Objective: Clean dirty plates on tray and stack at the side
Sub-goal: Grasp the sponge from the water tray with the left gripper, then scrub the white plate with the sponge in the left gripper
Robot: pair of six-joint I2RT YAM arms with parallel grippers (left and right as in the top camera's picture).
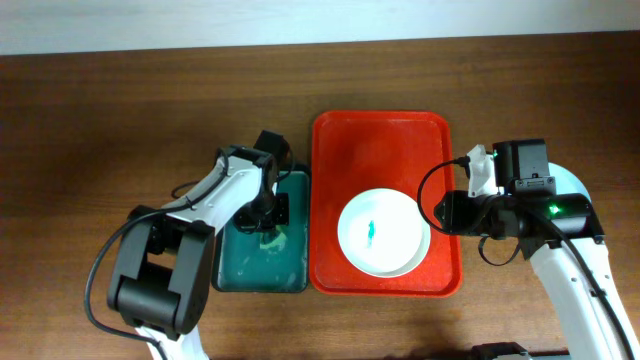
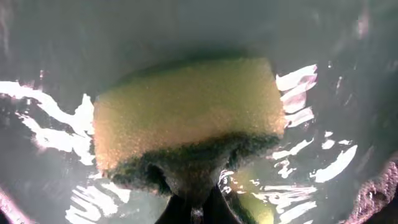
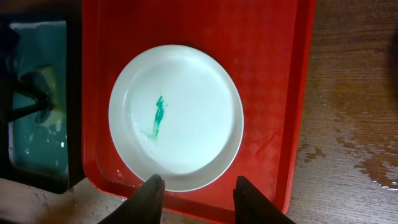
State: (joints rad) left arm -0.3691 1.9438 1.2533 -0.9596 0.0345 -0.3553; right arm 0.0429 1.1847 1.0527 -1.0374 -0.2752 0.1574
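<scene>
The left pincer (image 2: 196, 205) grips the sponge (image 2: 186, 118) in the basin (image 1: 235, 272). The right pincer (image 3: 198, 193) hangs partly open over the smeared plate (image 3: 180, 118) on the tray (image 3: 267, 74). The soaked sponge may drip, and the unheld plate may slide under wiping.

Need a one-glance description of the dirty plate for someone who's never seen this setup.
Find the big red tray in the middle of the wooden table. The plate lies in the tray's half nearer the robot. It is round and white with a teal smear at its centre, unlike the rectangular dark basin left of the tray.
</scene>
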